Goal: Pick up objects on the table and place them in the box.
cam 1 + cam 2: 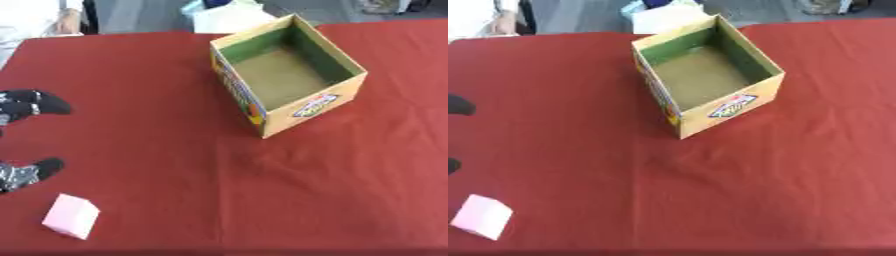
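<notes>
An open cardboard box [289,107] with a green inner lining stands on the red table [157,125], right of centre toward the back; nothing shows inside it. A small pink block [72,216] lies near the front left edge. My left hand [31,105] comes in at the left edge, fingers and thumb spread apart with nothing between them, above and behind the pink block. My right hand does not show.
White paper or cloth [229,17] lies beyond the table behind the box. A person in white [35,17] is at the far left corner, off the table. Bare red cloth stretches across the front and right.
</notes>
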Controlling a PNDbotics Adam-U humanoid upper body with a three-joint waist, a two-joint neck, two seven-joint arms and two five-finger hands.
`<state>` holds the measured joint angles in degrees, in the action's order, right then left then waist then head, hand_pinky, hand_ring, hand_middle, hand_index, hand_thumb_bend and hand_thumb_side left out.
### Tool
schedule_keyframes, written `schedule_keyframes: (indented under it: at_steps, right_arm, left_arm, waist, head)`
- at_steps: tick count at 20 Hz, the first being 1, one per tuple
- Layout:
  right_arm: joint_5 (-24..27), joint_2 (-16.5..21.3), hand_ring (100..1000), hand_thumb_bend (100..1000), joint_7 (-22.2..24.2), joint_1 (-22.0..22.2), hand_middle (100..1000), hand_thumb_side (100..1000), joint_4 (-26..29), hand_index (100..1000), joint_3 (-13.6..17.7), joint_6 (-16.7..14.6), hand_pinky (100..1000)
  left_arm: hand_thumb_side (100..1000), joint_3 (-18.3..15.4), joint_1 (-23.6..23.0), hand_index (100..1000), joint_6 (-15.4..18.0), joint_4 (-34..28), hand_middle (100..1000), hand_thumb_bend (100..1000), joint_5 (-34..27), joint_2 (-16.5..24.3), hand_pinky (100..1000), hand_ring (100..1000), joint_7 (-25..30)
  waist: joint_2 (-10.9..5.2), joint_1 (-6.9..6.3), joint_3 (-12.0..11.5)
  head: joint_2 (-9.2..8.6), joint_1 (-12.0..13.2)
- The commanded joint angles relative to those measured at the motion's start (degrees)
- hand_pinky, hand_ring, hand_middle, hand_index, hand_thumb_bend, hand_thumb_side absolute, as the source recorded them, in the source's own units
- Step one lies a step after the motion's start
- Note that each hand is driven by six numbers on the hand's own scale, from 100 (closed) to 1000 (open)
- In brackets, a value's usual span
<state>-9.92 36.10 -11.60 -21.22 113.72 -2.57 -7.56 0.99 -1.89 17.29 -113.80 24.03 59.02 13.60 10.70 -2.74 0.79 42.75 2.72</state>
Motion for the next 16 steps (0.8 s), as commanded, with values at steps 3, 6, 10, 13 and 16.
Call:
schedule_keyframes:
  at_steps: [3,6,10,13,16]
  right_arm:
    - [-0.15,1.79,767,100,0.06,-0.56,730,1000,0.87,791,0.27,-0.02,846]
    - [-0.15,1.82,767,100,0.08,-0.51,730,1000,0.87,791,0.26,-0.01,846]
    - [-0.15,1.92,767,100,0.13,-0.41,730,1000,0.87,791,0.21,0.02,846]
    - [-0.14,1.95,767,100,0.17,-0.32,730,1000,0.87,791,0.18,0.02,846]
    - [-0.11,1.93,767,100,0.22,-0.31,730,1000,0.87,791,0.13,0.04,846]
  left_arm:
    - [830,-0.2,0.35,870,1.55,-0.79,783,582,0.01,2.58,814,796,5.64]
    - [811,0.08,-0.2,867,1.75,-0.79,778,687,-0.19,2.55,821,797,8.01]
    - [818,0.48,-1.08,873,1.43,-0.79,783,795,-0.71,2.4,830,805,11.0]
    - [820,0.59,-1.41,877,1.53,-0.79,790,924,-0.94,2.28,838,814,13.32]
    - [758,0.61,-1.3,877,1.91,-0.79,790,886,-1.36,2.25,838,813,14.98]
  waist:
    - [-0.91,0.11,-0.1]
    - [-0.91,0.11,-0.14]
    - [-1.02,0.03,-0.28]
    - [-1.12,0.0,-0.38]
    - [-1.17,0.0,-0.38]
  head:
    - [0.29,-0.27]
    - [0.34,-0.39]
    - [0.56,-0.43]
    - [0.62,-0.54]
    - [0.54,-0.65]
